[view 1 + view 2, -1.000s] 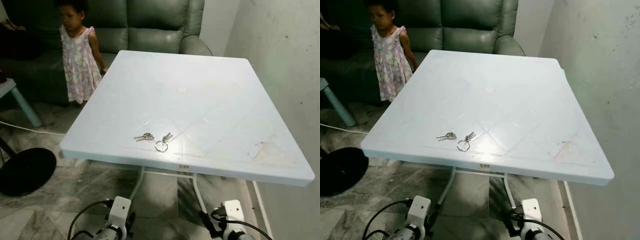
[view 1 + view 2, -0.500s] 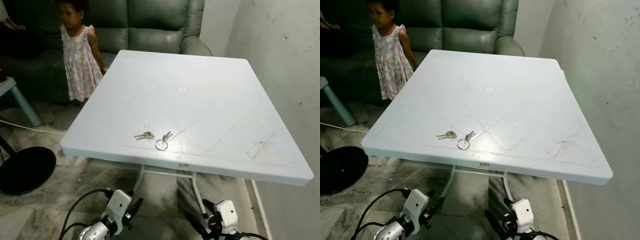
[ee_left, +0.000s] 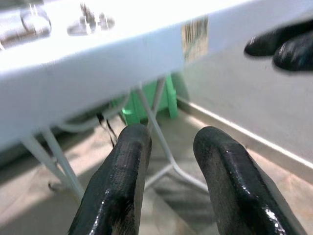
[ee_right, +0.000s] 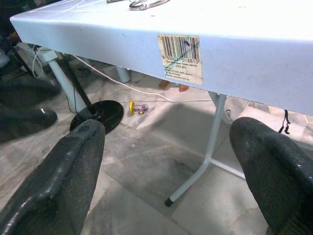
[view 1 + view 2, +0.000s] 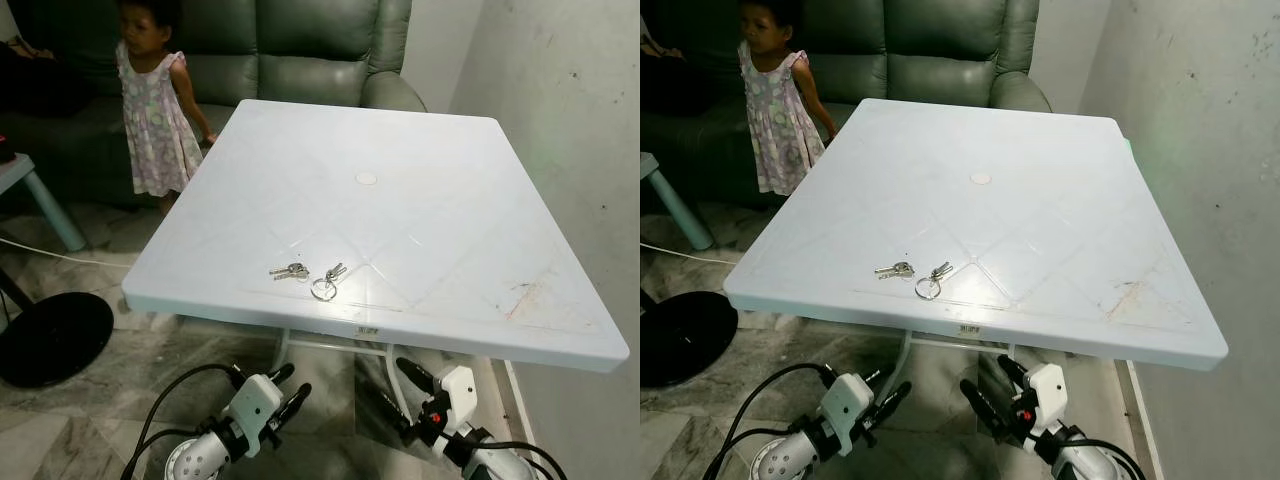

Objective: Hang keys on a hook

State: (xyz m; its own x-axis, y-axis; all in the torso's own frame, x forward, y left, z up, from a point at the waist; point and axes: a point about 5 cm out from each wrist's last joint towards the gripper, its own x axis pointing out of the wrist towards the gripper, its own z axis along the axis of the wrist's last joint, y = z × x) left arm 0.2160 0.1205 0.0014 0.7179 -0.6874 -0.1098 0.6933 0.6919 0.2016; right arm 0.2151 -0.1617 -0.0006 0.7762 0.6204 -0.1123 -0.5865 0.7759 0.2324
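White table point(image 5: 430, 190) beside wall, keys point(image 5: 310, 276) lying near its front edge.
Left gripper point(image 5: 283, 390) hovering below with a narrow gap between fingers; right gripper point(image 5: 404, 390) hovering spread wide.

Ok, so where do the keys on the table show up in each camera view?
Left eye view: the keys lie near the white table's front edge, left of centre.
Right eye view: same spot, near the front edge.
Left wrist view: blurred, at the upper corner on the tabletop.
Right wrist view: key ring at the top edge.
Shared landmark: the barcode sticker on the table's front edge.
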